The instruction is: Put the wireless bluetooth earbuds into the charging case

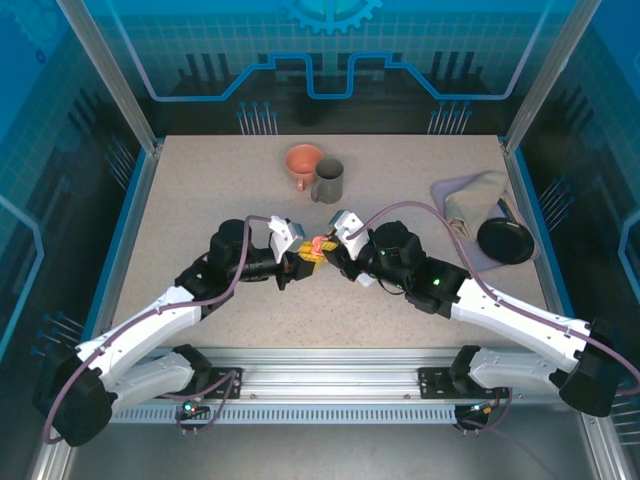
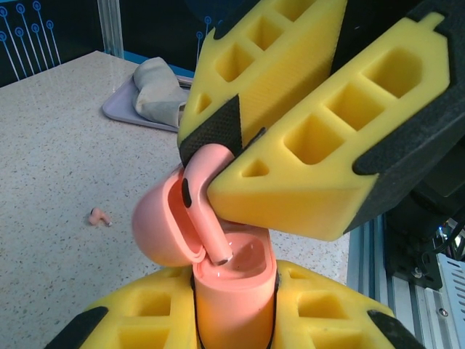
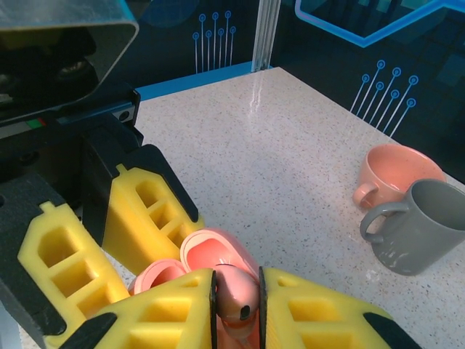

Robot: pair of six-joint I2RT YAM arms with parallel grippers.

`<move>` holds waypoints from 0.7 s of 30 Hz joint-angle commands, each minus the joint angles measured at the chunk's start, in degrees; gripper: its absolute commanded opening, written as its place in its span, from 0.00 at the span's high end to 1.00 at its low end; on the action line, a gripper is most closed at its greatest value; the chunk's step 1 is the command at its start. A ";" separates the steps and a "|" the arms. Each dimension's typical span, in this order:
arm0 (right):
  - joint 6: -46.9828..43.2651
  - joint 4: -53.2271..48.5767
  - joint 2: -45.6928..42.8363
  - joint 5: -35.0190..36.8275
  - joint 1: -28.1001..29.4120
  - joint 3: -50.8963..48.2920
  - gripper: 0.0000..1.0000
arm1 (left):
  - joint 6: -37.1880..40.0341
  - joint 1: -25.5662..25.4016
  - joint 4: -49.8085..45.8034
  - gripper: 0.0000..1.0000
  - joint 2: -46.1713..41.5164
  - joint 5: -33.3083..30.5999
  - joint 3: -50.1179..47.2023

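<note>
My left gripper is shut on a salmon-pink charging case, held upright with its lid hinged open. My right gripper is shut on a salmon-pink earbud and meets the left one above the table's middle. The earbud's stem tip sits at the mouth of the case's cavity, tilted, with the head still pinched between the right yellow fingers. A second pink earbud lies loose on the table.
A pink mug and a grey mug stand at the back centre. At the right lie a purple tray with a folded cloth and a black bowl.
</note>
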 commanded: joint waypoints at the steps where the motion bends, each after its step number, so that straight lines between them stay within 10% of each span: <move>1: 1.06 2.19 0.61 -1.15 0.87 2.02 0.79 | 0.31 -0.39 1.28 1.00 -0.14 1.05 1.57; 21: 3.61 -3.78 -0.05 -7.05 1.15 1.54 0.75 | 0.57 -0.39 2.09 1.00 -0.49 0.74 1.03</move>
